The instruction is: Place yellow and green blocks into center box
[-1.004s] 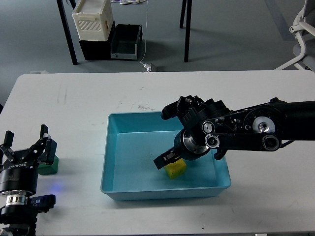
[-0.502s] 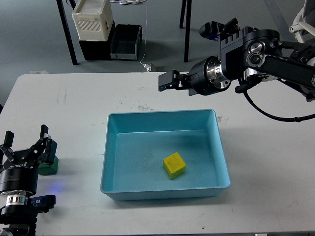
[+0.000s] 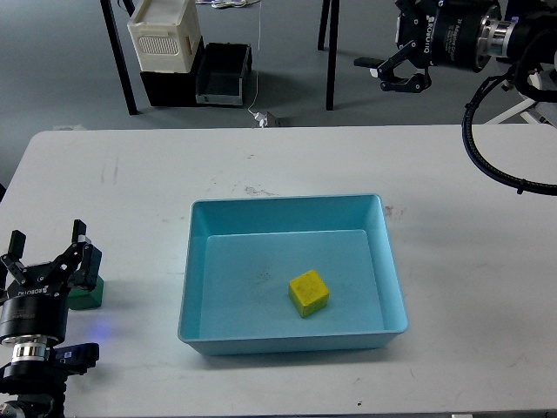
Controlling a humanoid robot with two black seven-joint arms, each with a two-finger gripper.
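Head view shows the yellow block (image 3: 310, 293) lying on the floor of the blue box (image 3: 198, 261), a little right of the middle and nearer the front wall, turned slightly askew and touching none of the walls. The box sits in the middle of the white counter (image 3: 130, 183). The green block (image 3: 85, 295) rests on the counter well to the left of the box, near the left edge (only part of it shows, the rest being hidden behind the fingers). The left claw (image 3: 45, 263) hangs right at that block with its fingers spread apart, holding nothing. The right claw (image 3: 396, 73) is raised high at the upper right, beyond the far edge of the counter, its fingers apart and empty.
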